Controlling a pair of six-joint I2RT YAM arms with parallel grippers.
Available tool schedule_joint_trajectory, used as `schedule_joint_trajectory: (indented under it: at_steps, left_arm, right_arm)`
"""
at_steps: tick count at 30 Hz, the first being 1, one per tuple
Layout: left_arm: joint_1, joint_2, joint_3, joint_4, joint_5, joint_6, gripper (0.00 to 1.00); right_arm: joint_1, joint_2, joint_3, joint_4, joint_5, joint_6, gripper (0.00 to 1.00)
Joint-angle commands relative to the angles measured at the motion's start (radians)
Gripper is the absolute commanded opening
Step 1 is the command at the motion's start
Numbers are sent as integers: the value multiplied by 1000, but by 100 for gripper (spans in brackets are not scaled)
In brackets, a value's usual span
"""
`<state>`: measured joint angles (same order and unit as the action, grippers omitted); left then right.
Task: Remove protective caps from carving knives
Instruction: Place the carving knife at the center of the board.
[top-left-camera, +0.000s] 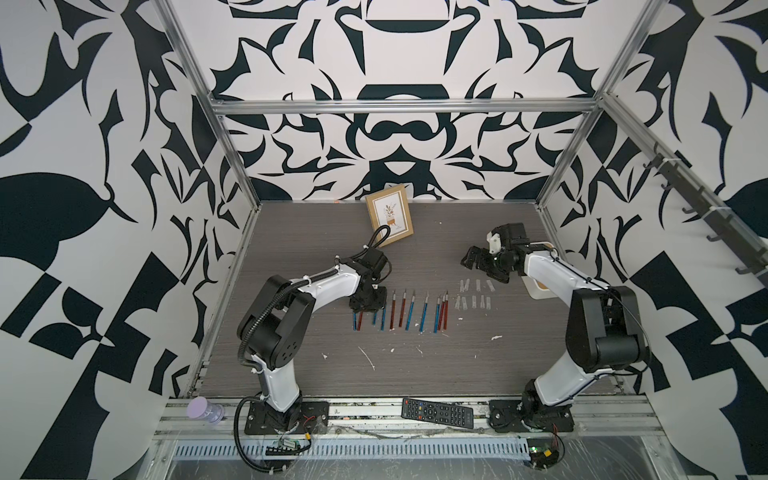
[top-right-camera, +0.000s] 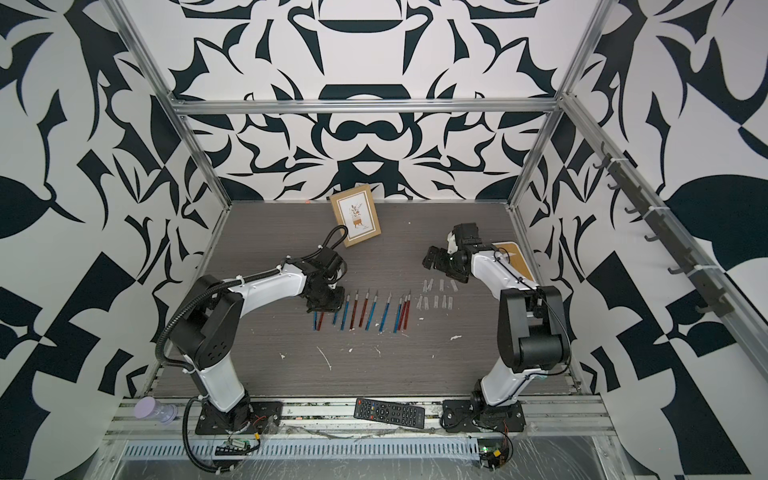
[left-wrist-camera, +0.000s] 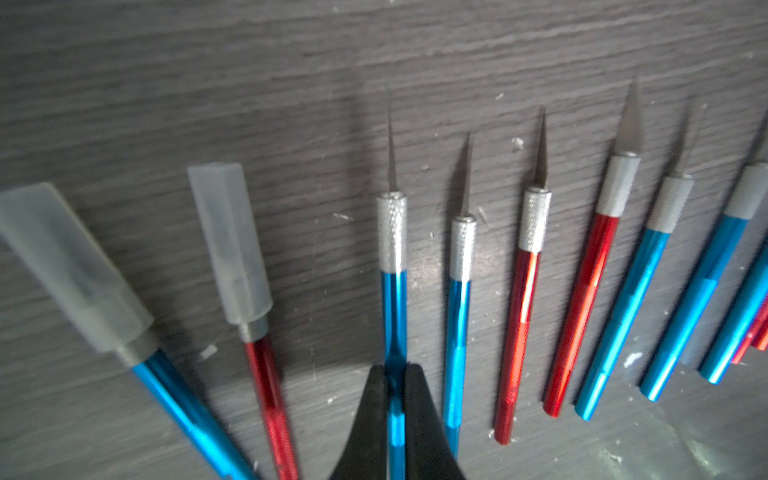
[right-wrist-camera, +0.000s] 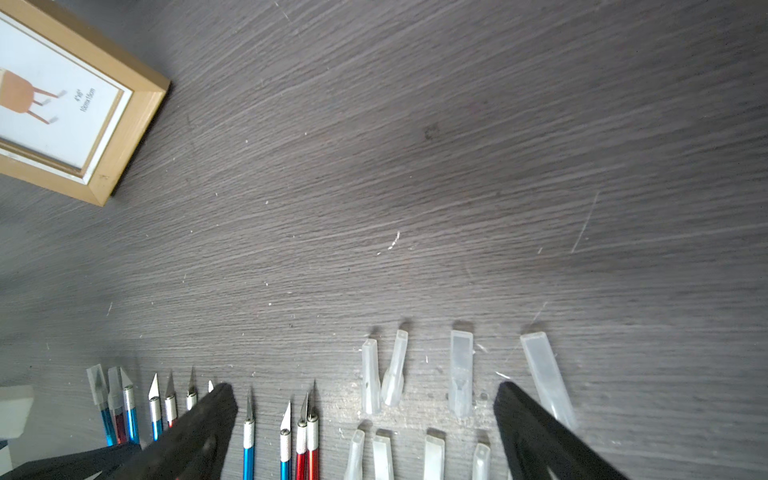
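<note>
- Pinching a blue knife (left-wrist-camera: 394, 299) by its handle, left gripper (left-wrist-camera: 395, 374) avoids the blade.
- Two capped knives (left-wrist-camera: 232, 249) lie beside it.
- Right gripper (right-wrist-camera: 365, 388), spread wide, maybe above loose caps (right-wrist-camera: 461, 374).

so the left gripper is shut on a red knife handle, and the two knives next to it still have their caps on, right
Not quite: the left gripper is shut on a blue knife handle, not a red one; the left wrist view shows it. The two knives next to it still have their caps on.
</note>
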<state>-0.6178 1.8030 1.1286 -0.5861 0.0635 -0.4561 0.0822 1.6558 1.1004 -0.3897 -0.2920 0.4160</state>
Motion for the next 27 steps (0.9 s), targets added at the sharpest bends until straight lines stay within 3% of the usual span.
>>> schedule_joint_trajectory:
  at_steps: [1,19,27]
  left_arm:
    - [-3,28,7,-12,-11,-13,8]
    - [-4,19,31,-32,-13,-14,24]
    - [-4,-13,61,-55,-13,-9,26]
  right_arm:
    - [4,-21,-15,15,-6,1,100]
    - [4,-34,-17,14,12,5,100]
    - [4,-28,-12,17,7,4,100]
